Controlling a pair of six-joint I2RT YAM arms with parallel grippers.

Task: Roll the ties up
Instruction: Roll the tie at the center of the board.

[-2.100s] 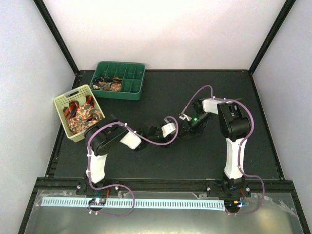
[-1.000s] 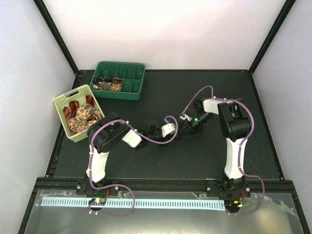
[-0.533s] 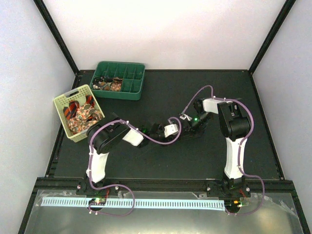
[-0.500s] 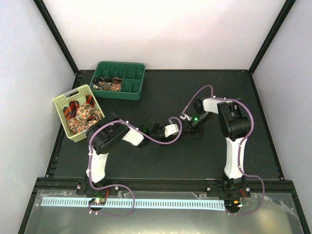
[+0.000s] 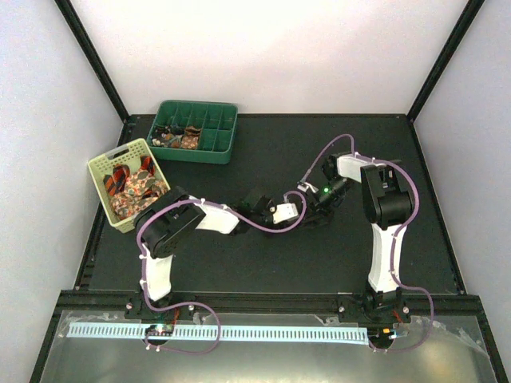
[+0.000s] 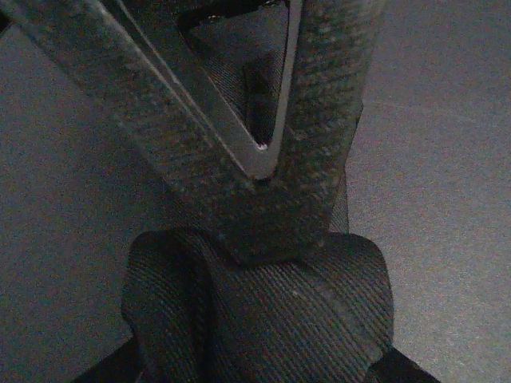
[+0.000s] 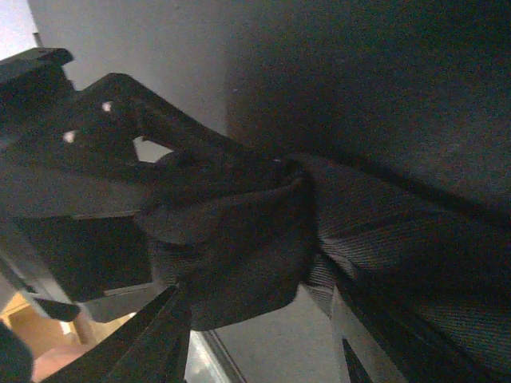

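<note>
**Left arm stretched further right, both claws meet at the dark tie**

Compared with two seconds ago, my left arm (image 5: 164, 230) is more stretched. Its forearm now reaches further to the right over the black table (image 5: 239, 263), and its wrist stands a little further from the bases. The right arm (image 5: 382, 203) has changed only little: its wrist sits slightly more to the right. The two wrists were near each other before, and now they almost touch at the middle of the table.

The left elbow is bent beside the pale yellow basket (image 5: 102, 163), and the forearm runs from there to the right. The right arm rises from its base, folds at the elbow, and its wrist comes back to the left and down.

The left gripper (image 6: 267, 235) is clenched. Its two fingers make a V and the tips come together on the upper edge of a fold of the dark tie (image 6: 271, 319).

The right gripper (image 7: 255, 335) has its fingers apart, with the bunched tie just above the gap. One band of fabric lies over one finger. I cannot tell whether these fingers press on the fabric.

From above, the tie is too dark against the table to make out.

Striped and floral ties (image 5: 134, 185) lie in the basket. Some rolled ties (image 5: 177, 137) sit in the left compartments of the green tray (image 5: 227, 136).
</note>
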